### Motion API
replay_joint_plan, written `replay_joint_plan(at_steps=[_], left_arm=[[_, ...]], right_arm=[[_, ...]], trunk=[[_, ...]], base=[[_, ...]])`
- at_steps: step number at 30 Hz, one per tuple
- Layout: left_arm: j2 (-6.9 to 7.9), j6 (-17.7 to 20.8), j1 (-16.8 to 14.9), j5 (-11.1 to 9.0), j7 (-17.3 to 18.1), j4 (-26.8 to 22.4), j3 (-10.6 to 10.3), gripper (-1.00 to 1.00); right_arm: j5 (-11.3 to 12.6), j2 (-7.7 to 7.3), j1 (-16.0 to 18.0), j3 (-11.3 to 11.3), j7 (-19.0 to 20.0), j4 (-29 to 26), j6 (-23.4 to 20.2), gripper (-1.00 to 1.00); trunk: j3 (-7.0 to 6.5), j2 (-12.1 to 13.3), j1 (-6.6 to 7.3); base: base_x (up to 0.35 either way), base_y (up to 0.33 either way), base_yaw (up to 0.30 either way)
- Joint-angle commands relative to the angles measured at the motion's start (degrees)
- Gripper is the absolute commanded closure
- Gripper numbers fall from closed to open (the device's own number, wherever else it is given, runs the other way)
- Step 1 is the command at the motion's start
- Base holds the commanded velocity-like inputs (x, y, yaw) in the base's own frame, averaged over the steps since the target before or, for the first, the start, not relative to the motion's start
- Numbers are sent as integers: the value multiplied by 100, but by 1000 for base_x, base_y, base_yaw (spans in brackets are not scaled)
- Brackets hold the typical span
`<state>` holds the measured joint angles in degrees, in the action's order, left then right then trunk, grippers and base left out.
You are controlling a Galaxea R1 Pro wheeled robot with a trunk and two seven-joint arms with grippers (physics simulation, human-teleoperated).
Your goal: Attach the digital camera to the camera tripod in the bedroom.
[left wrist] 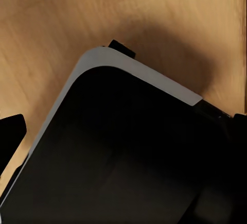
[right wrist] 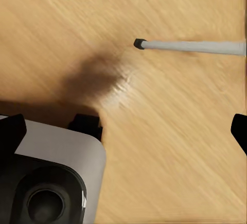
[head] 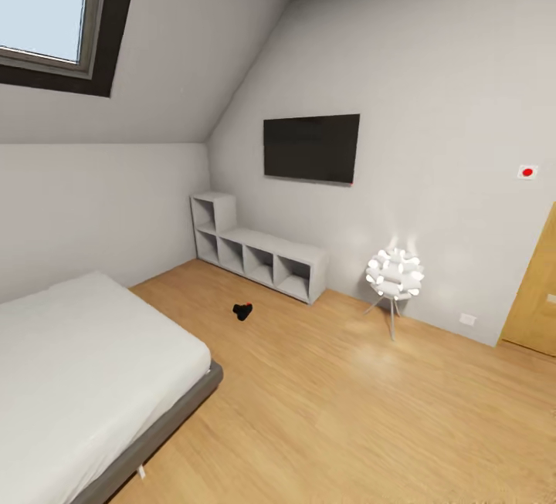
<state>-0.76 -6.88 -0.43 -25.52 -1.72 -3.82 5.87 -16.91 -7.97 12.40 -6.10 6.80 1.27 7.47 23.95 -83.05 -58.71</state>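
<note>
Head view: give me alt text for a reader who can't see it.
A small black digital camera lies on the wood floor of a white-walled bedroom, in front of low white cube shelving. A bed sits at the left, a wall TV above, a glowing tripod lamp at the right.

open wood floor (head: 324,404), bed (head: 77,365) left, shelving (head: 262,253), lamp (head: 394,275) behind

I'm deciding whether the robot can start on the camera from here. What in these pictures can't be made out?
- Digital camera: head view, a small dark shape on the floor, too small to show lens or orientation.
- Silver leg: right wrist view, cut off by the picture edge; what it belongs to is unclear.
- Gripper fingers: both wrist views, cut by the edges.
- Door: head view, cut off.
</note>
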Motion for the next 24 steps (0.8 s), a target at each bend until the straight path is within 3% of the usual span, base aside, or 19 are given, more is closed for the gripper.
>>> replay_joint_plan(at_steps=[1, 9, 24], left_arm=[[-3, -12, -1, 35, -13, 1, 43, -100], [-3, -11, 0, 36, -5, 13, 39, -100], [-3, -2, 1, 34, -11, 27, 32, -100]], right_arm=[[-47, -2, 8, -49, 14, 14, 26, -100], [-52, -4, 8, -42, 17, 14, 15, -100], [-75, -19, 8, -25, 33, 21, -34, -100]], trunk=[[6, -3, -2], [6, -3, -2], [6, -3, -2]], base=[[200, 0, -296], [274, 0, -228], [320, 69, -20]])
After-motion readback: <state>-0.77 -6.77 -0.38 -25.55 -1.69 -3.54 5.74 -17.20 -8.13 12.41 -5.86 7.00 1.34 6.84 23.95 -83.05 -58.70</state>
